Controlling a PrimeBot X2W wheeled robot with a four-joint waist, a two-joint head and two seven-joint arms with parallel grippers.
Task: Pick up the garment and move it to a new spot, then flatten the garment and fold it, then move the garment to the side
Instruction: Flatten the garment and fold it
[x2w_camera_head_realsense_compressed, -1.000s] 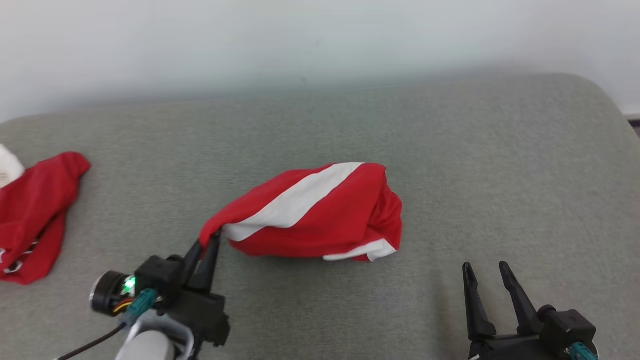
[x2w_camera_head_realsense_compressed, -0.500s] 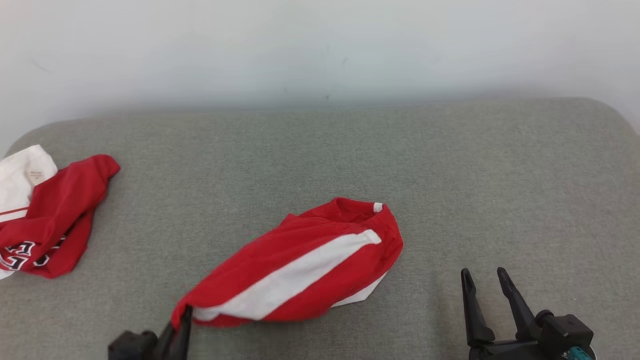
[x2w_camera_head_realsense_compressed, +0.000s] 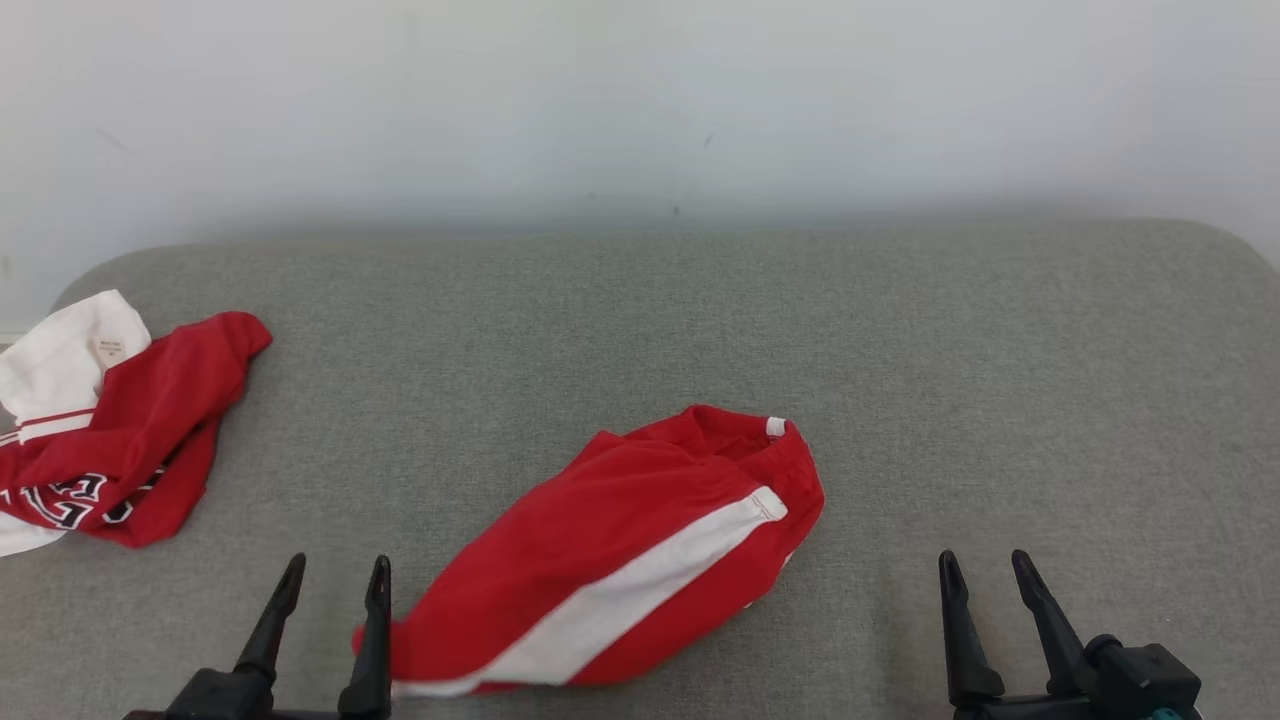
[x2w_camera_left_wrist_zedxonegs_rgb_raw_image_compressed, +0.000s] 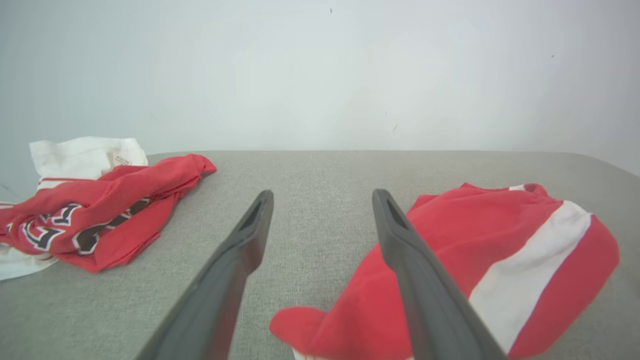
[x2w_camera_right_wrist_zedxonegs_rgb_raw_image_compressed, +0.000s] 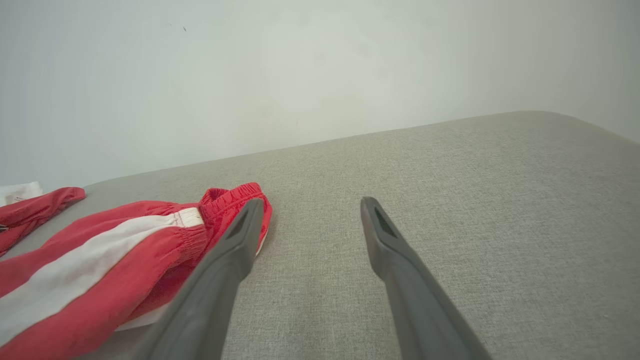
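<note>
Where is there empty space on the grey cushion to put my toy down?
The widest bare patch of grey cushion is right of the red striped shorts. A smaller strip lies between the shorts and the red and white shirt. Near left is crowded: the left gripper stands beside the shorts.

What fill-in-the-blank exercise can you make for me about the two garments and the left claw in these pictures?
1. The striped garment is red with a ____ stripe.
2. The left claw beside it is ____ and holds nothing.
3. The lettered garment lies on the robot's ____ side.

Missing words: white; open; left.
</note>
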